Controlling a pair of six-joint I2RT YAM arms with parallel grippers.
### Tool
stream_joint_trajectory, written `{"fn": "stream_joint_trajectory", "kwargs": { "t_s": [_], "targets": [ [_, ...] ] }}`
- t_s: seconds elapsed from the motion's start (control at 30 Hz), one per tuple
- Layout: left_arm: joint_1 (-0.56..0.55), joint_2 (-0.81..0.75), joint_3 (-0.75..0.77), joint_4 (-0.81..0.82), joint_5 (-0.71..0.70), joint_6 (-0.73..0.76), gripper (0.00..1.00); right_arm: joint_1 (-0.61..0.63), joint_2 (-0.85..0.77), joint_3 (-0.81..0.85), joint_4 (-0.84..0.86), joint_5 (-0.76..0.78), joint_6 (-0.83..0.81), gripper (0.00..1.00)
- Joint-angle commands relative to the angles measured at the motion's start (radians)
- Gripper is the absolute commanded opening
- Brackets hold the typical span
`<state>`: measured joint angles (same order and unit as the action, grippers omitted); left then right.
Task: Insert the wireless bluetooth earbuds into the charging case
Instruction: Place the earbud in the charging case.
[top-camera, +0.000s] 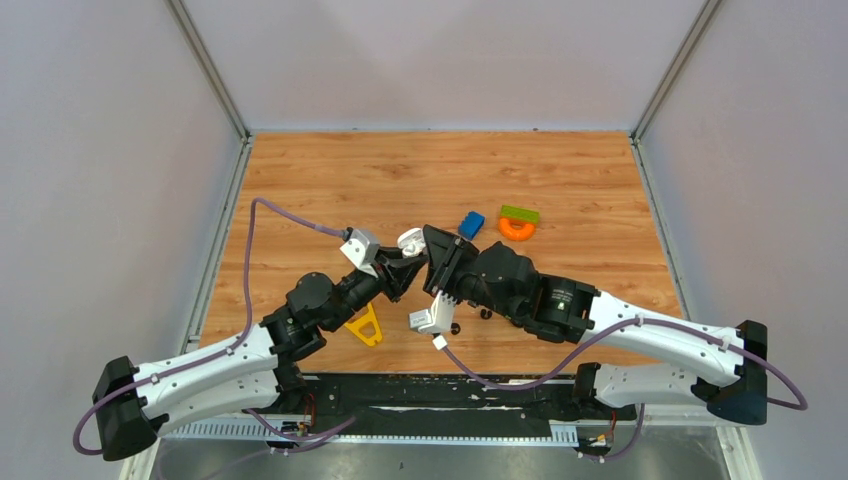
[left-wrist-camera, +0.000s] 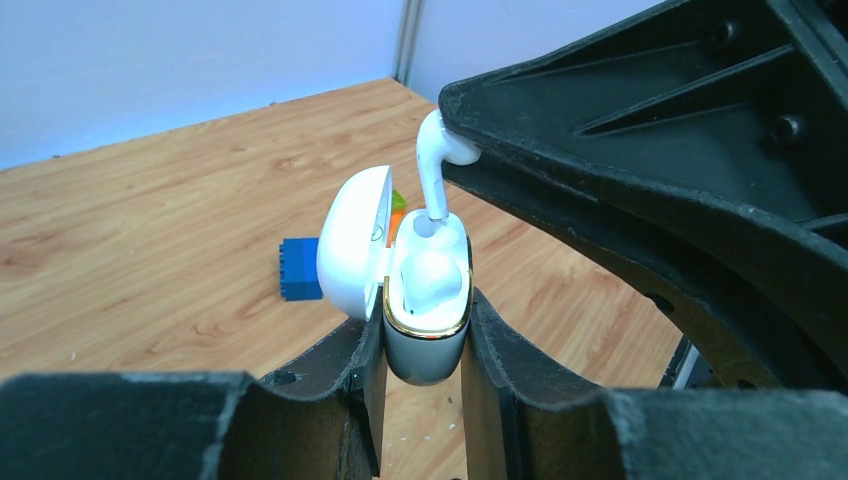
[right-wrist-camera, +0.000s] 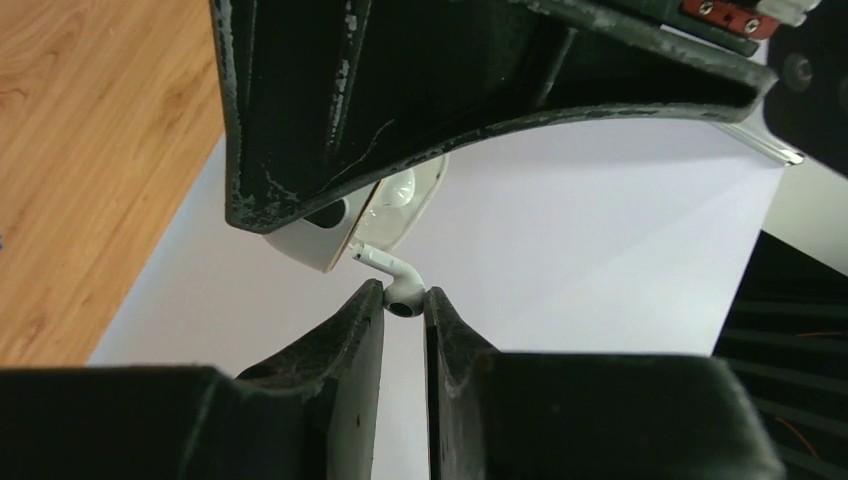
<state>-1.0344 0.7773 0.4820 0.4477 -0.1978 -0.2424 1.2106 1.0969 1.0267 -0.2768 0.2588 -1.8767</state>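
Note:
My left gripper (left-wrist-camera: 425, 315) is shut on the white charging case (left-wrist-camera: 427, 350), which has a gold rim; it holds the case upright with the lid (left-wrist-camera: 350, 245) swung open. One white earbud (left-wrist-camera: 432, 275) sits in the case. My right gripper (right-wrist-camera: 404, 295) is shut on the head of a second white earbud (right-wrist-camera: 400, 285), and that bud's stem tip (left-wrist-camera: 438, 205) is in the case's far slot. In the top view both grippers meet above mid-table at the case (top-camera: 410, 240). Two tiny black buds (top-camera: 456, 327) (top-camera: 486, 314) lie on the table by the right arm.
A blue block (top-camera: 471, 224) lies just beyond the grippers. Right of it, a green block (top-camera: 519, 213) rests by an orange ring (top-camera: 516, 229). A yellow triangular piece (top-camera: 366, 327) lies near the left arm's elbow. Grey walls enclose the wooden table (top-camera: 300, 180).

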Motion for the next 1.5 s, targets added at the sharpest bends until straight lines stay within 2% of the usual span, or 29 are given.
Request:
{"fn": "stream_joint_trajectory", "kwargs": {
  "t_s": [0.0, 1.47],
  "targets": [
    [-0.002, 0.002, 0.055, 0.014, 0.016, 0.042, 0.00, 0.017, -0.008, -0.001, 0.108, 0.008, -0.086, 0.14],
    [-0.002, -0.052, 0.040, 0.010, -0.023, 0.020, 0.00, 0.017, 0.000, -0.068, 0.161, 0.063, -0.149, 0.15]
  ]
}}
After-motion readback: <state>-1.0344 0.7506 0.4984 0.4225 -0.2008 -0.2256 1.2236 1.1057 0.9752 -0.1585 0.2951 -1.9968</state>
